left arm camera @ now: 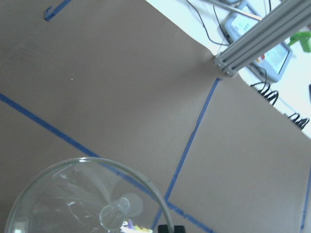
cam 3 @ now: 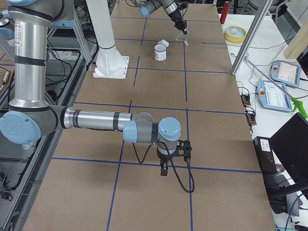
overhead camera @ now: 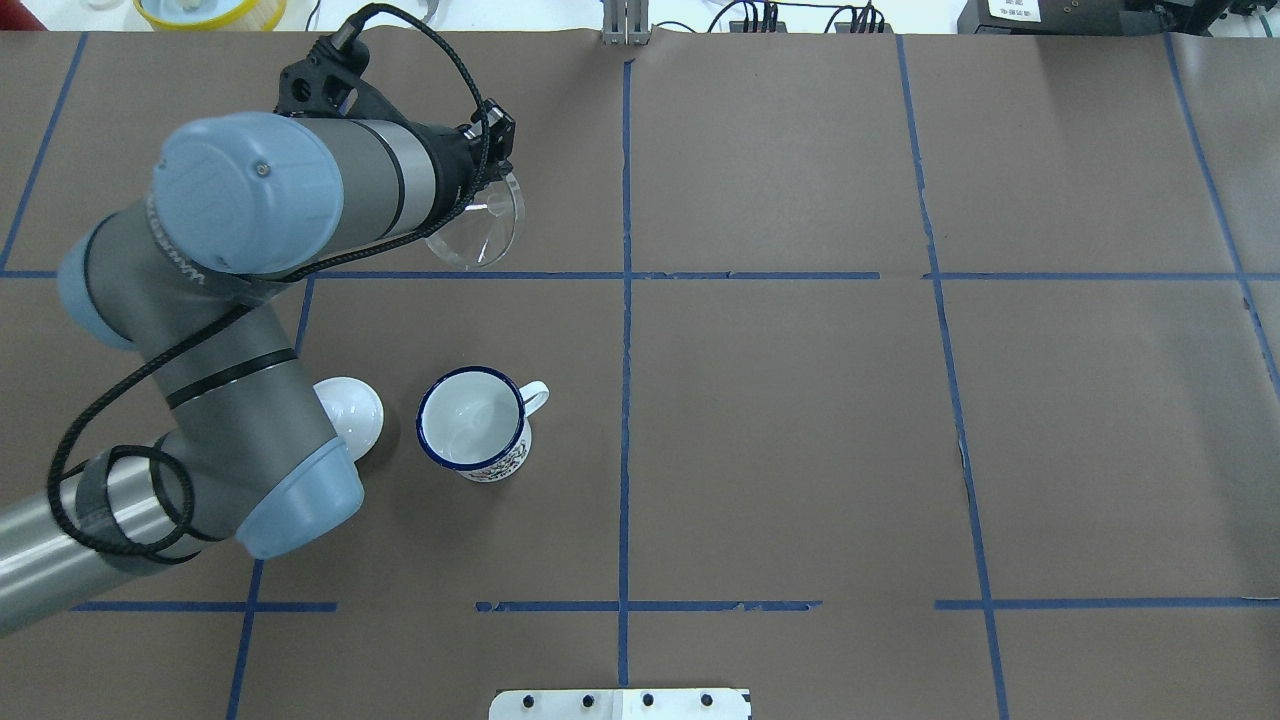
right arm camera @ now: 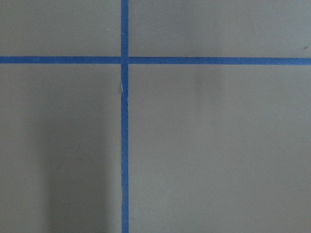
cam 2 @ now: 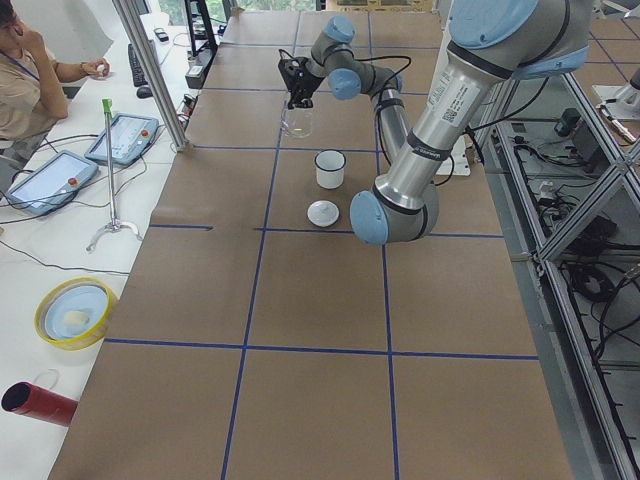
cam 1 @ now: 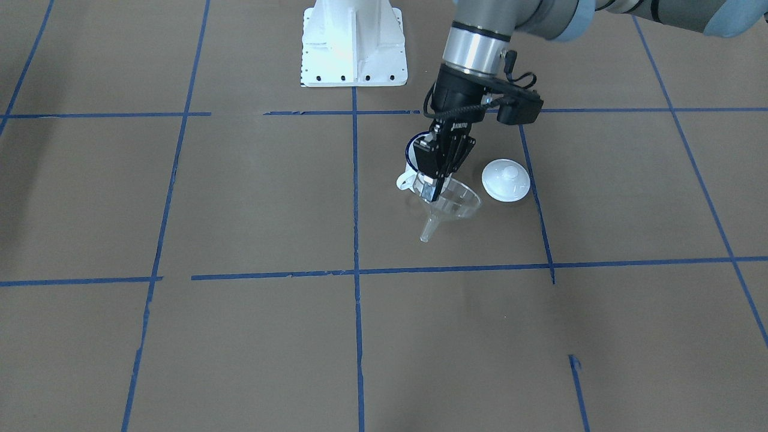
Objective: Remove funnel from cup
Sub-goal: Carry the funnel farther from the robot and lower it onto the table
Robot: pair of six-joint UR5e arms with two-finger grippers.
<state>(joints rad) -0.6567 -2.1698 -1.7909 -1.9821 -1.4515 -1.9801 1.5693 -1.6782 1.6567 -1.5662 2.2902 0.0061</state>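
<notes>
My left gripper [cam 1: 428, 191] is shut on the rim of the clear plastic funnel [cam 1: 454, 204]. It holds the funnel tilted in the air, away from the cup, spout pointing down and outward. The funnel also shows in the overhead view [overhead camera: 480, 226] and the left wrist view [left arm camera: 82, 199]. The white enamel cup [overhead camera: 472, 423] with its dark blue rim stands upright and empty on the table, on the robot's side of the funnel. My right gripper [cam 3: 163, 169] hangs low over the table far to the right; it is open.
A white domed lid [overhead camera: 350, 410] with a knob lies on the table left of the cup, partly under my left arm. The white robot base [cam 1: 354, 45] stands behind the cup. Blue tape lines cross the brown table cover.
</notes>
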